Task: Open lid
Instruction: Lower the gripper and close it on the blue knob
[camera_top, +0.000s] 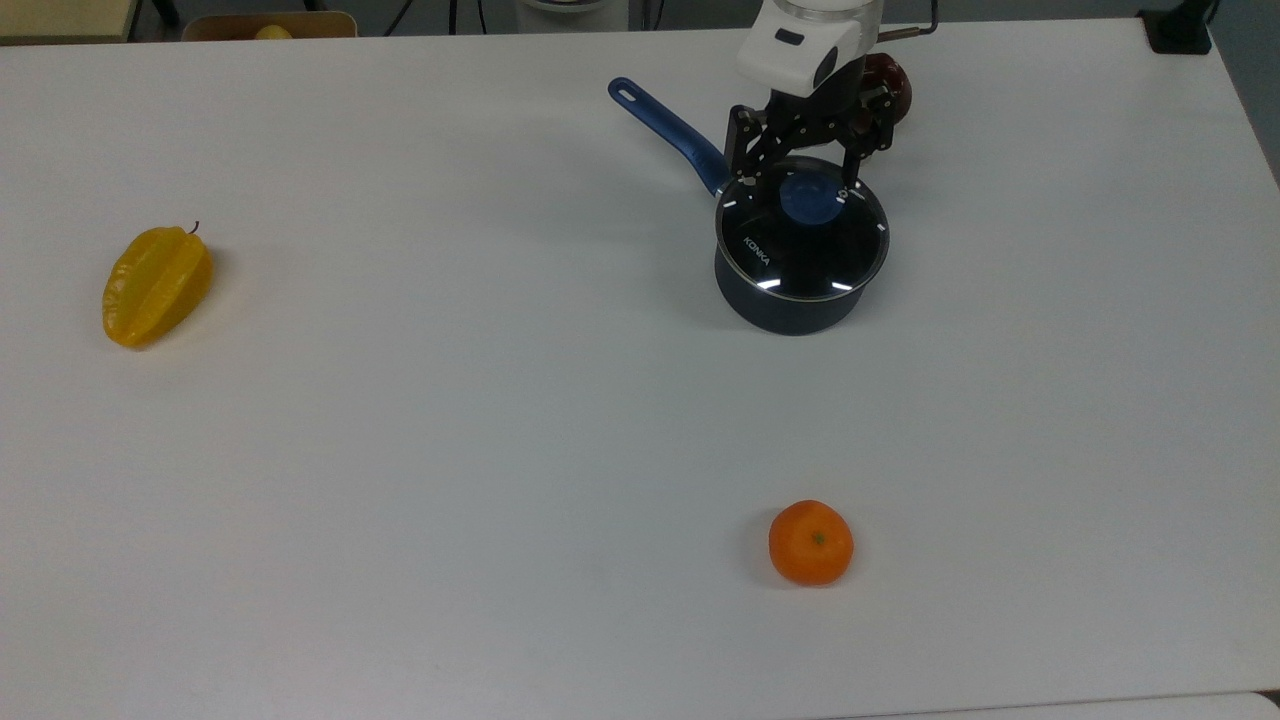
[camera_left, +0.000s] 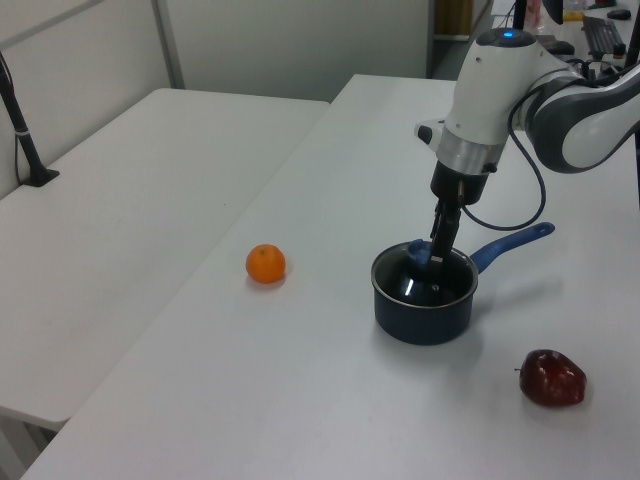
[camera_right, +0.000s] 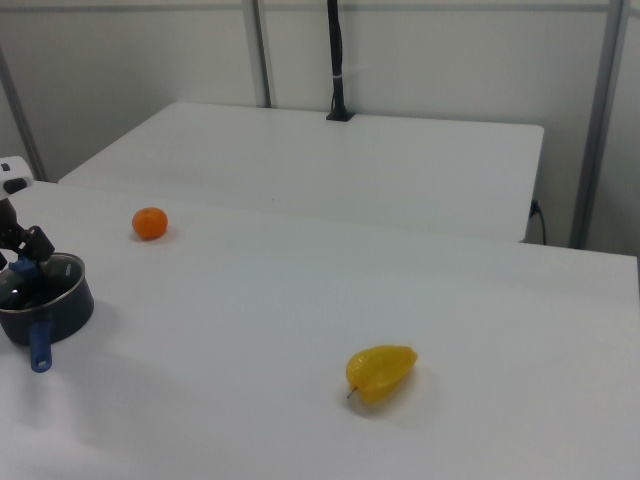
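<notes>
Looking down from the top view, I have the gripper (camera_top: 806, 183) right over the saucepan (camera_top: 790, 300), its two fingers (camera_top: 752, 176) spread and standing on either side of the blue knob (camera_top: 810, 197), one at the top view's left of it and one at the top view's right. I cannot tell whether either pad is touching the knob yet. The lid (camera_top: 801, 235) sits flat and closed on the saucepan, its metal rim ringing the dark glass, with white lettering near the rim at the top view's left.

The saucepan's blue handle (camera_top: 667, 130) runs away from the lid toward the top view's upper left, lying just beside the left finger. A dark red apple (camera_top: 890, 84) is just behind the gripper, partly hidden by the wrist. On the left view the gripper (camera_left: 441, 246) comes down steeply onto the lid (camera_left: 425, 277), and the apple (camera_left: 552, 378) lies on the white bench (camera_left: 300, 380) to the left view's lower right of the saucepan (camera_left: 424, 312).

An orange mandarin (camera_top: 811, 542) rests well apart from the saucepan, straight toward the top view's bottom edge. A yellow starfruit (camera_top: 156, 284) lies far off toward the top view's left. On the right view the saucepan (camera_right: 42, 308) is at the far left with the gripper (camera_right: 20, 254) over it, the mandarin (camera_right: 149, 223) beyond it and the starfruit (camera_right: 381, 372) well off toward the right view's right.
</notes>
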